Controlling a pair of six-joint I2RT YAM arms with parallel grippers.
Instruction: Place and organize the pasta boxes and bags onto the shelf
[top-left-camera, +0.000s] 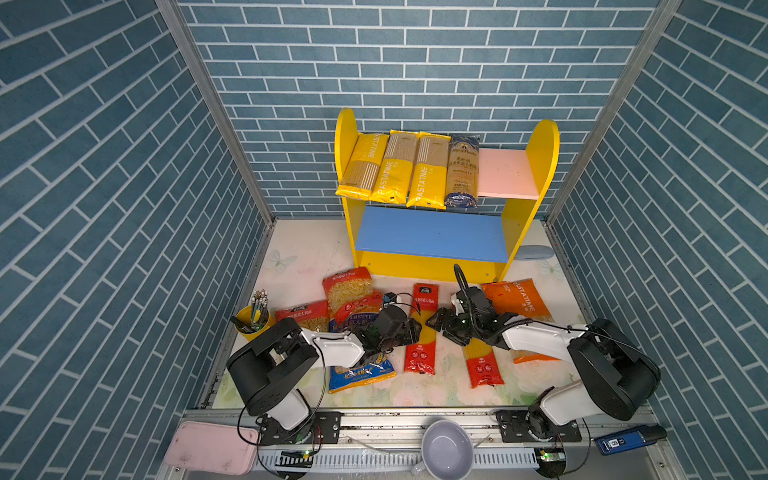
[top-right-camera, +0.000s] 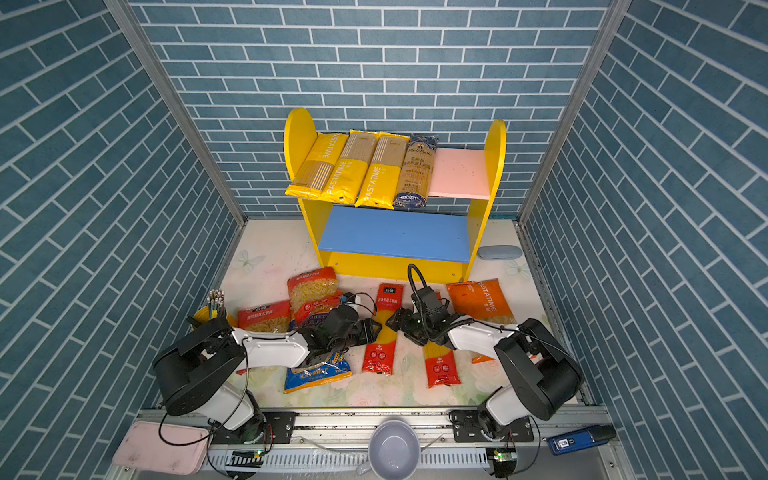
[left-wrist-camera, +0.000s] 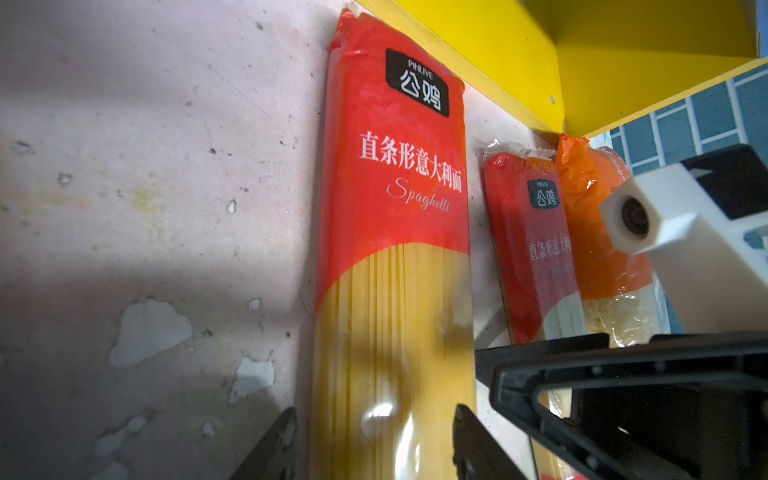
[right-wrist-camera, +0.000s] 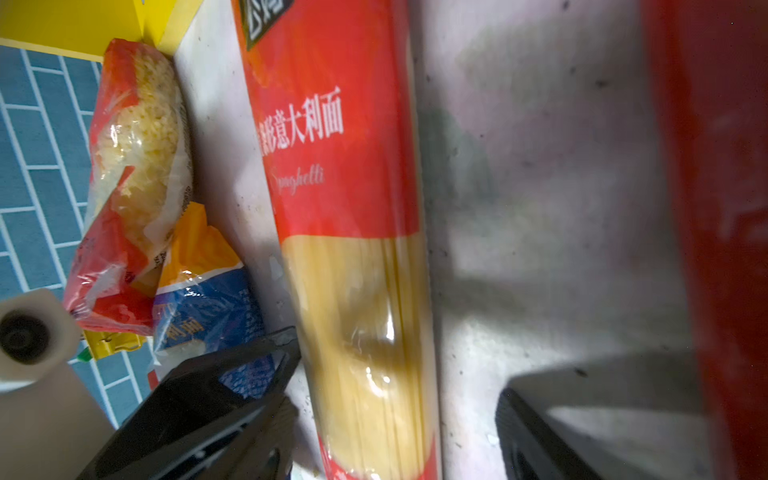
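Two arms reach low over the table, wrists nearly meeting before the shelf. The left gripper straddles a flat red spaghetti pack reading "PINLIVE" and "Spaghetti", jaws parted and gripping nothing. The right gripper gapes wide beside it. Four long packs lie on the upper board, the yellow ones marked "PASTATIME".

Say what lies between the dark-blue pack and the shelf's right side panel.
Nothing: the pink upper board is bare from the dark-blue pack to that yellow side panel, in both top views.
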